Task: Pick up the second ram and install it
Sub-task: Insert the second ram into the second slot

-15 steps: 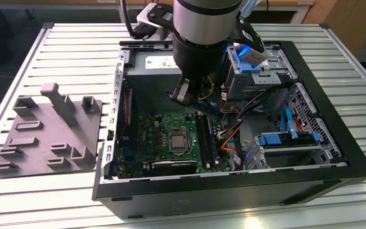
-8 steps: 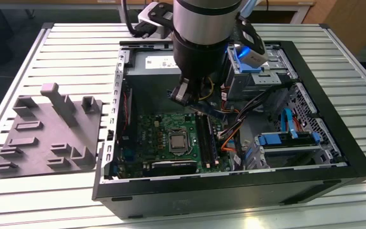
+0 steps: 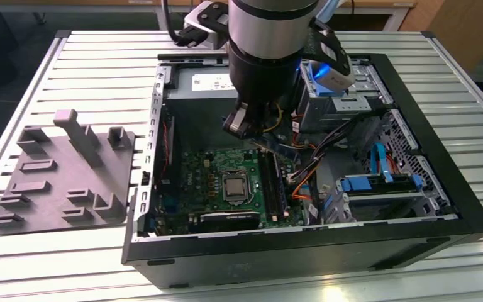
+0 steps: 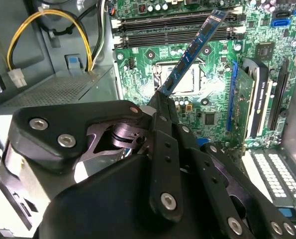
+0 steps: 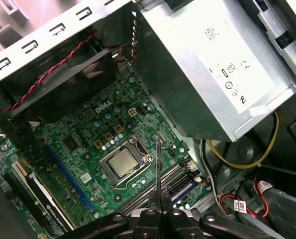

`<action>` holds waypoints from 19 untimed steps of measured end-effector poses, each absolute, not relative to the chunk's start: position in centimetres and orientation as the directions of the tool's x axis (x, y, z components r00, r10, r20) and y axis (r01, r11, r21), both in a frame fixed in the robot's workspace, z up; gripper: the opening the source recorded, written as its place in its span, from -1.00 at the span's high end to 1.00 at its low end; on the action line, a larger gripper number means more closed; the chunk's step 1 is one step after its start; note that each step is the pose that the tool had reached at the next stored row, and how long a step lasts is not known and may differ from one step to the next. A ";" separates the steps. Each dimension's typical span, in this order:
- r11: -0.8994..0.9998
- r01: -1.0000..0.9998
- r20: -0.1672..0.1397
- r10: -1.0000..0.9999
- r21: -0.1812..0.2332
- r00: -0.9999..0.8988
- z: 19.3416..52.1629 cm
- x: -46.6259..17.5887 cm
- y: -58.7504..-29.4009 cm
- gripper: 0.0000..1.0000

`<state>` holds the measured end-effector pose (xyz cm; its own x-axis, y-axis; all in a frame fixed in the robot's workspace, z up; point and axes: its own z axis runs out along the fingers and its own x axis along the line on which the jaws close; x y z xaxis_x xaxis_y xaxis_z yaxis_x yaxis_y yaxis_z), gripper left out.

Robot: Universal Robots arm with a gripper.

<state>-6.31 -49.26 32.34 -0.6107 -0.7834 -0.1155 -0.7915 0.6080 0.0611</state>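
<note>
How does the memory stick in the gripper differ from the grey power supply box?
The memory stick is slim, flat and blue; the power supply is a bulky grey metal box. The gripper holds the stick above the motherboard; the power supply sits mounted in the case. Both are inside the case.

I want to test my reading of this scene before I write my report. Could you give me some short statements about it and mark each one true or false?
1. The end effector is shut on the second ram. True.
2. The second ram is already seated in a slot. False: it is held over the motherboard and is not pushed in.
3. A cooler covers the processor. False: the processor lies bare in its socket.
4. The grey tray lies on the table, outside the computer case, on the exterior view's left. True.
</note>
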 end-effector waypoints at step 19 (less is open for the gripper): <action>0.736 -0.674 -0.115 -0.666 0.061 -0.737 32.3 -6.3 -49.3 0.76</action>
